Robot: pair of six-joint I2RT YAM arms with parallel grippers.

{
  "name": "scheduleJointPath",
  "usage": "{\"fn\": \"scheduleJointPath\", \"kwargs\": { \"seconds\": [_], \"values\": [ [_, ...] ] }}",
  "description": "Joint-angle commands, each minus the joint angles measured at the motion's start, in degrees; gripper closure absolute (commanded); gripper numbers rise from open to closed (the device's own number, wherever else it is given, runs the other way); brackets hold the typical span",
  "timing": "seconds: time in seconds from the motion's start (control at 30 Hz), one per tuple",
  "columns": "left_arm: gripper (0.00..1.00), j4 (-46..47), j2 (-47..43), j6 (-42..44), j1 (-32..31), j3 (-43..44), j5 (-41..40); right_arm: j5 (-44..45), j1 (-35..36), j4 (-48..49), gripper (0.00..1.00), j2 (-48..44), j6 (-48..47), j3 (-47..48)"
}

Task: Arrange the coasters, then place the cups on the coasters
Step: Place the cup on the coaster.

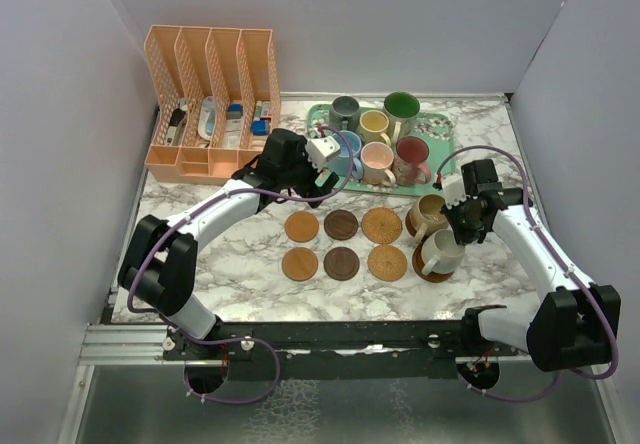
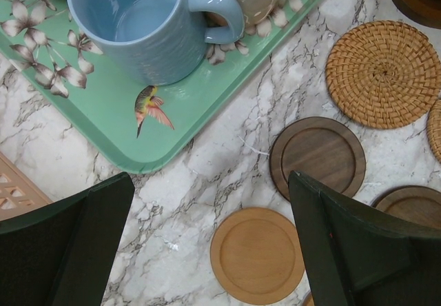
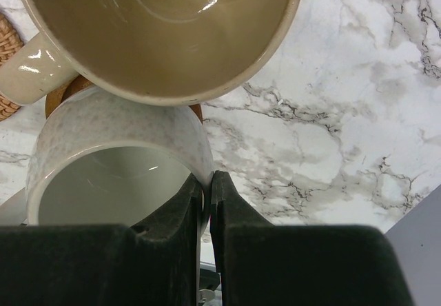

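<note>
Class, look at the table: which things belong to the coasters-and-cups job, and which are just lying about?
Job: six bare coasters; six cups on the teal tray; tan cup and white cup, at the two right-hand coasters.
Lying about: the teal tray itself; orange rack with small items.
</note>
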Motion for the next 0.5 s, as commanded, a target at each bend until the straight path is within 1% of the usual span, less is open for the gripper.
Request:
{"fn": "scheduleJointPath", "kwargs": {
  "seconds": [0.0, 0.47],
  "values": [
    [0.01, -0.7, 0.3, 0.6, -0.5, 1.9, -0.8, 1.1, 0.4, 2.0, 0.95, -0.4, 0.4, 0.3],
    [0.01, -1.2, 0.8, 0.6, -0.8, 2.4, -1.0, 0.0, 0.7, 1.3, 0.93, -0.2, 0.2, -0.2]
  ]
}}
